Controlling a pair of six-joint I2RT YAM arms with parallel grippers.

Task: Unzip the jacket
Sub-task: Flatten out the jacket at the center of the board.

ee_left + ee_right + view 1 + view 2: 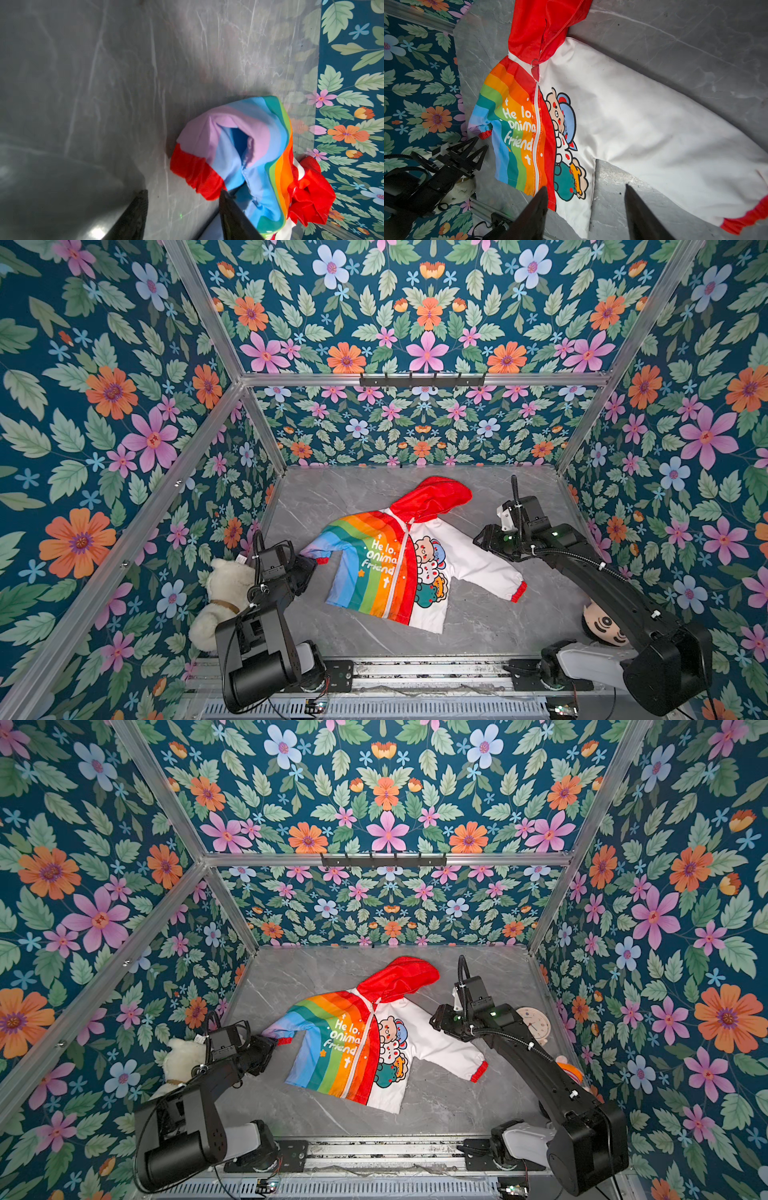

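Floral-papered walls (104, 427) box in a grey marbled table (478, 626). Jacket (386, 568) lies flat, face up, mid-table, red hood (432, 495) toward the back wall, both sleeves spread. White zipper (537, 128) runs closed from hem to collar; its red pull tab (535, 70) sits at the top, just under the hood. Left gripper (184, 191) is low beside the jacket's rainbow-sleeve cuff (193, 176), fingers apart, the cuff's edge between them, nothing pinched; 1 finger is just beside the cuff, contact unclear. Right gripper (586, 187) hangs over the jacket's white sleeve (478, 560) near the shoulder, jaws likewise spread and empty. Judgement: approach step, unzipping not begun, 0 teeth parted. Next move likely calls for the left gripper to close on the rainbow sleeve's cuff and pull the sleeve out straight. Tab is small and lies flat on thin cloth, so a precise, low pinch is needed; loose fabric may bunch and drag with the slider unless anchored.
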